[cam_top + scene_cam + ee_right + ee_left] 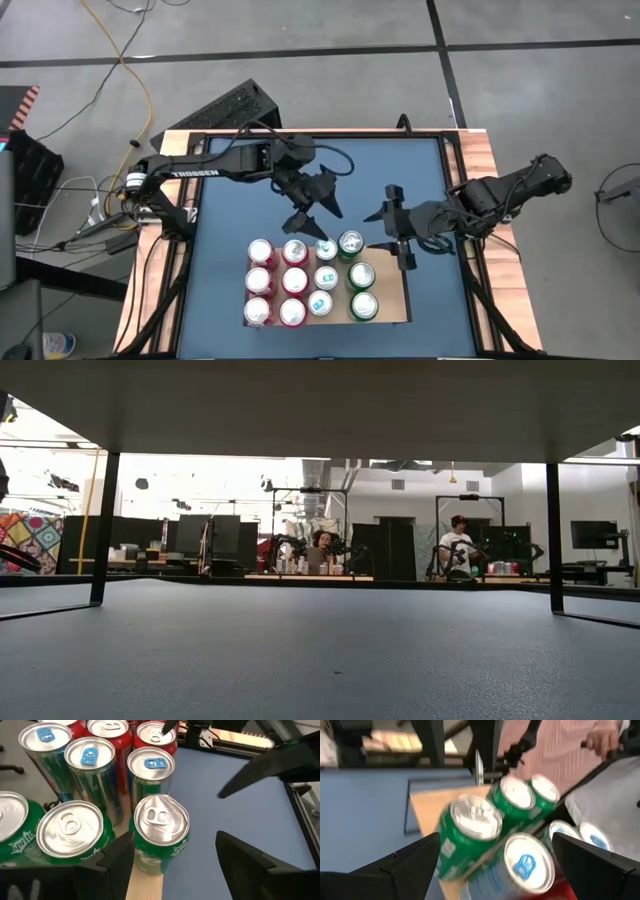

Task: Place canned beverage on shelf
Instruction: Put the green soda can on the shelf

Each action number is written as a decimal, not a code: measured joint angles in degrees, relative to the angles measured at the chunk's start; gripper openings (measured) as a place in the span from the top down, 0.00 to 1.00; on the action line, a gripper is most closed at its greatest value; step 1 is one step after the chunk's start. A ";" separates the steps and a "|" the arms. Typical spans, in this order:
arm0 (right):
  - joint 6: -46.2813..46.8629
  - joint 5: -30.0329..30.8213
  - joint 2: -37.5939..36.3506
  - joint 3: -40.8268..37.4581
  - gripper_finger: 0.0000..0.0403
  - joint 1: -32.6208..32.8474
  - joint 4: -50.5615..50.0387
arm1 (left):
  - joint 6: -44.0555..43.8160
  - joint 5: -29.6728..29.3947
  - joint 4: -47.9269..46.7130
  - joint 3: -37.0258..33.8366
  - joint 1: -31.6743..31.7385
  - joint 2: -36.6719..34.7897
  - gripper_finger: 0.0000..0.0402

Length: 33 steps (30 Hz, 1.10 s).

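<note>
Cans: twelve upright in rows on the shelf [398, 300], green can [351, 243] at the back corner.
Left hand [312, 212]: released, empty, above the back row.
Right hand [397, 240]: spread, empty, beside the green can.
Handling: likely light, smooth, dentable; grip mid-wall.
Worktop [225, 220]: blue mat.

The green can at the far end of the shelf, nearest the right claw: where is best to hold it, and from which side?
Probably the upright green can by its round wall, below the rim. Come from the open blue table side: other cans crowd its other sides on the shelf. The right claw is open around it.
</note>
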 joint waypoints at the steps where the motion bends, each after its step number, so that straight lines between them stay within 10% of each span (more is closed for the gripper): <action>1: 0.66 0.15 -0.02 0.00 0.34 -0.01 -0.05 | -0.10 0.08 -0.42 -0.08 0.10 0.36 0.08; 33: 3.21 2.15 0.09 -0.02 0.34 -0.76 -2.42 | -12.84 -3.96 4.95 5.20 0.33 -1.71 0.08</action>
